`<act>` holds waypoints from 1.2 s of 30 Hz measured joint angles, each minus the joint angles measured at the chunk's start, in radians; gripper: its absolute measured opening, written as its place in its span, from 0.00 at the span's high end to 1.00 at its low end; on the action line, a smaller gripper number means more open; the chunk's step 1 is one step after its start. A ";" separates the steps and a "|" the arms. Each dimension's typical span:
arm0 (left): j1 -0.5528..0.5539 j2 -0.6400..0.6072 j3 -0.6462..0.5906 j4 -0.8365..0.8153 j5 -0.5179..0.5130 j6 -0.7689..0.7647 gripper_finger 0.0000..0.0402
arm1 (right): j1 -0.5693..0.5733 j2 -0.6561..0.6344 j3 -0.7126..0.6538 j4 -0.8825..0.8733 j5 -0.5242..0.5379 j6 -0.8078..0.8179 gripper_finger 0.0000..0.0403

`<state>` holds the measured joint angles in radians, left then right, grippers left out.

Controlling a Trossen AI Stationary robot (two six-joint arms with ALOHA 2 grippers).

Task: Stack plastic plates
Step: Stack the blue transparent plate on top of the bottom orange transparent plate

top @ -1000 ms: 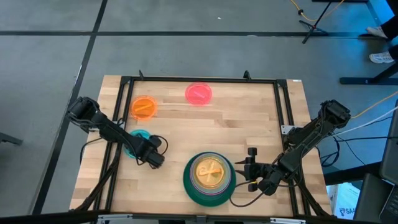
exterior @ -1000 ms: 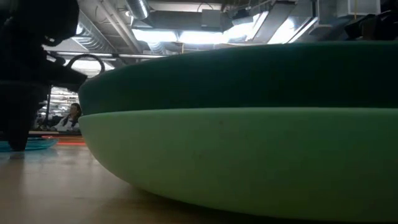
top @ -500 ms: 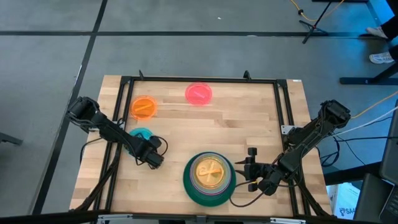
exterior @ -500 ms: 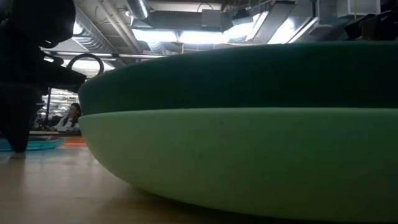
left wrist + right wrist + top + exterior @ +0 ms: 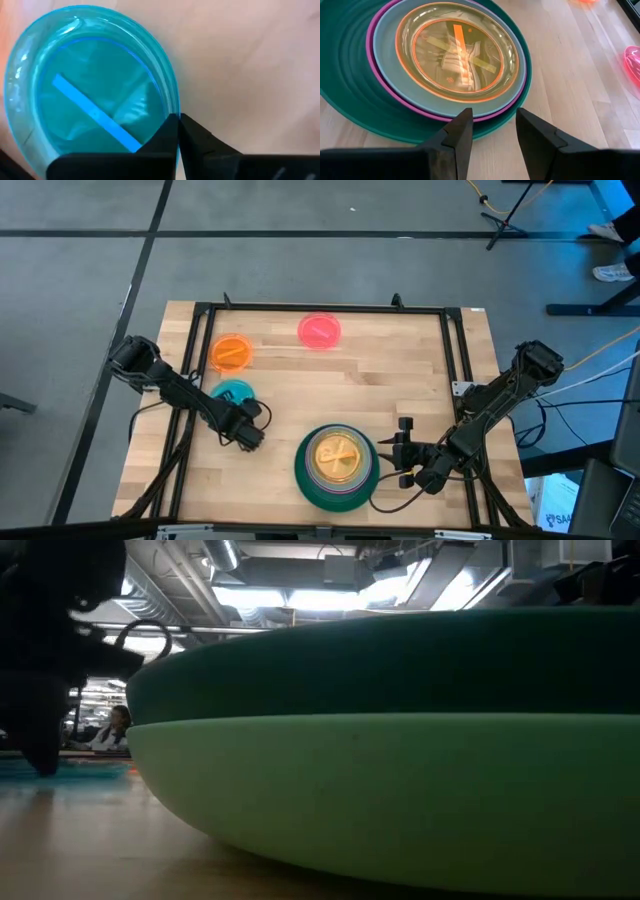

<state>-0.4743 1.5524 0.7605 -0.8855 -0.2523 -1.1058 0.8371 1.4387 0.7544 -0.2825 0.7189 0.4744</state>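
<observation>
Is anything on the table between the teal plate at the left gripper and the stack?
Nothing visible. Bare wood lies between the teal plate, pinched at its rim by the left gripper, and the stack; the right gripper waits beyond it.

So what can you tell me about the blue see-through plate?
The teal plate is small, round and see-through, like shiny plastic, with a raised rim and a paler stripe across its middle. It lies flat on the wooden table, on the left side, just below the loose orange plate and away from the stack. The left claw is shut on its rim, fingers pinched together at the edge.
</observation>
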 joint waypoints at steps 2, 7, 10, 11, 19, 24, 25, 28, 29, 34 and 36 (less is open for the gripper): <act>-0.001 0.000 0.028 -0.007 -0.006 0.021 0.99 | 0.000 0.000 0.000 0.000 0.000 0.000 0.65; -0.014 0.000 0.112 -0.014 -0.044 0.090 0.99 | 0.000 0.000 0.000 -0.002 0.000 0.000 0.65; -0.027 0.000 0.171 -0.014 -0.082 0.130 0.99 | 0.000 0.000 0.000 -0.003 0.000 0.000 0.65; -0.032 0.000 0.191 -0.011 -0.092 0.150 0.99 | 0.000 0.000 0.000 -0.003 0.000 0.000 0.65; -0.054 0.000 0.284 0.116 -0.120 0.357 0.98 | 0.000 0.000 0.000 -0.004 0.000 0.000 0.65; -0.057 0.000 0.286 0.281 -0.131 0.497 0.98 | 0.000 0.000 0.000 -0.004 0.000 0.000 0.65; -0.057 0.000 0.286 0.309 -0.132 0.521 0.98 | 0.000 0.000 0.000 -0.004 0.000 0.000 0.65; -0.057 0.000 0.286 0.390 -0.133 0.593 0.99 | 0.000 0.000 0.000 -0.005 0.000 0.000 0.65; -0.057 0.000 0.286 0.421 -0.134 0.618 0.99 | 0.000 0.000 0.000 -0.004 0.000 0.000 0.65; -0.057 0.000 0.286 0.563 -0.134 0.717 0.99 | 0.000 0.000 0.000 -0.005 0.000 0.000 0.65; -0.057 0.000 0.286 0.594 -0.133 0.736 0.98 | 0.000 0.000 0.000 -0.004 0.000 0.000 0.65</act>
<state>-0.5316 1.5524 1.0466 -0.2916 -0.3855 -0.3698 0.8371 1.4384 0.7544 -0.2869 0.7189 0.4740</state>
